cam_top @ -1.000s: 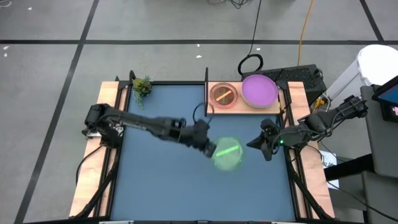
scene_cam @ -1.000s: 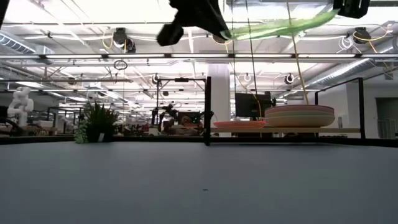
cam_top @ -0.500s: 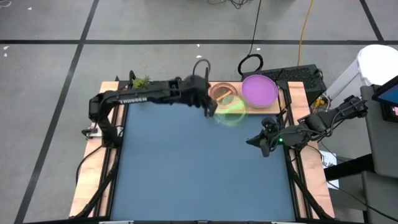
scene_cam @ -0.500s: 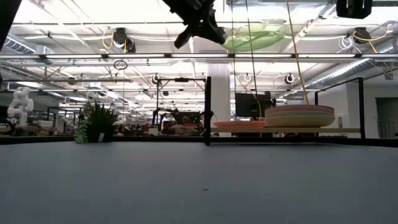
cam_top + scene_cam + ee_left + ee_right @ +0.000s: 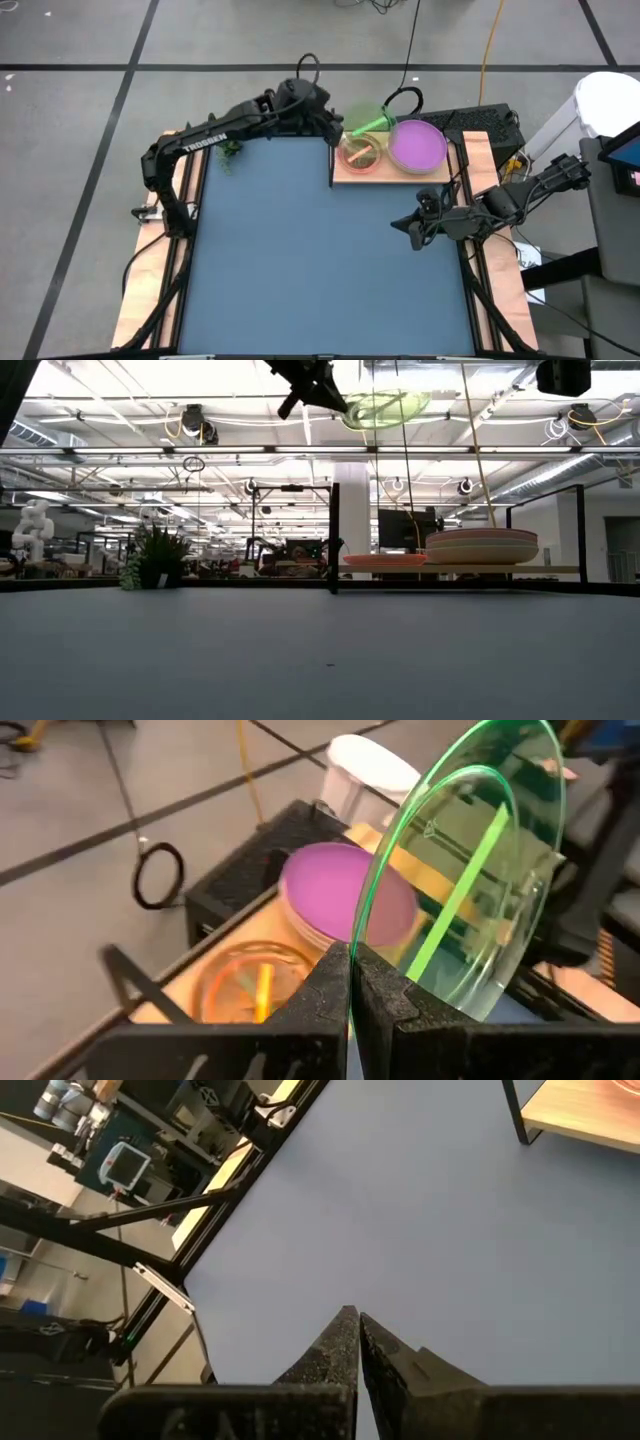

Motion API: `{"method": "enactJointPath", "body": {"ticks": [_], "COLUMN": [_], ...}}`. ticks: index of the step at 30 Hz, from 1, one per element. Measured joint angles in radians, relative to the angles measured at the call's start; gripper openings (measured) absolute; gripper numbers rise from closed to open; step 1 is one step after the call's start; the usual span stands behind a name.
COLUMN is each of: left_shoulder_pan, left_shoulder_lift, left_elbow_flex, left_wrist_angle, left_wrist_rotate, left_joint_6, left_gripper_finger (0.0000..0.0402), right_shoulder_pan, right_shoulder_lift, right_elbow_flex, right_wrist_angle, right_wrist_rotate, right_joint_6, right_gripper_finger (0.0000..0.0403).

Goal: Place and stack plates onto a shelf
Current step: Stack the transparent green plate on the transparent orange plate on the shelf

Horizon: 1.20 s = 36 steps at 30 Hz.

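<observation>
My left gripper (image 5: 336, 124) is raised at the table's far edge, shut on a translucent green plate (image 5: 470, 870) with a green stick (image 5: 462, 890) in it. The plate hangs high over the left end of the shelf (image 5: 396, 176), a light-wood board with a black upright (image 5: 331, 150). An orange-brown plate (image 5: 360, 152) and a stack topped by a purple plate (image 5: 417, 145) rest flat on the shelf. My right gripper (image 5: 412, 225) hovers shut and holding nothing over the table's right side. My left gripper pinches the green plate's rim (image 5: 352, 942) between its two fingers, at the edge nearest the wrist. The fingers slant downward from the table's left toward the shelf. The plate sticks out beyond the fingertips, tilted steeply off level and lifted clear (image 5: 385, 406) of the shelf.
A small potted plant (image 5: 155, 560) stands at the table's far left corner, partly under the left arm. A black box (image 5: 480, 122) and cables lie behind the shelf. The blue tabletop (image 5: 300, 260) has wooden side rails (image 5: 150, 270).
My left gripper has swung from the table's middle toward the far edge and risen, carrying the green plate over the shelf's left end. It has rolled on the way, and the plate has tipped from nearly level to steeply tilted.
</observation>
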Motion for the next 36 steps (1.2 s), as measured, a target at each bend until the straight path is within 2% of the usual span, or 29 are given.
{"method": "enactJointPath", "body": {"ticks": [14, 23, 31, 36], "left_shoulder_pan": [0.096, 0.131, 0.126, 0.115], "left_shoulder_lift": [0.008, 0.117, 0.234, 0.258], "left_elbow_flex": [0.011, 0.010, 0.009, 0.009], "left_wrist_angle": [0.110, 0.188, 0.201, 0.209], "left_wrist_rotate": [-0.028, -0.013, 0.032, 0.032], "left_joint_6": [0.064, 0.250, 0.238, 0.310], "left_gripper_finger": [0.0003, 0.0003, 0.0003, 0.0003], "right_shoulder_pan": [0.000, 0.000, 0.000, 0.000], "right_shoulder_lift": [0.060, 0.060, 0.070, 0.073], "right_elbow_flex": [0.000, 0.000, 0.000, 0.000], "right_wrist_angle": [0.041, 0.069, 0.101, 0.106], "right_wrist_rotate": [0.000, 0.001, 0.026, 0.026], "right_joint_6": [0.026, 0.026, 0.026, 0.026], "right_gripper_finger": [0.0000, 0.0000, 0.0000, 0.0000]}}
